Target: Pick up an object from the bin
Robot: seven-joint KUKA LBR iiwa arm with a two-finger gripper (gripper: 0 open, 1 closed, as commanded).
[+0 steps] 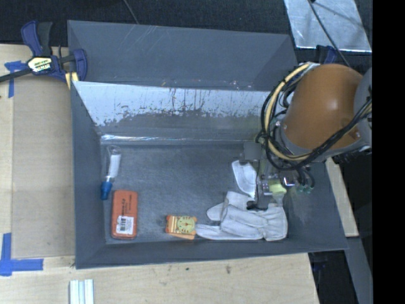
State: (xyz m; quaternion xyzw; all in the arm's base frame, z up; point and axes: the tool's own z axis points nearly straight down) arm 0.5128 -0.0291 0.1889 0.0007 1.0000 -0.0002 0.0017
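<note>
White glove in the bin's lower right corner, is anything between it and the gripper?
Nothing visible does. The gripper hangs directly over the white glove. The small yellow thing and the orange box lie apart from it, toward the view's left.

I see a white, crumpled fabric glove (245,224) lying limp on the floor of the grey metal bin (183,182), in its lower right corner, one part folded upward.
</note>
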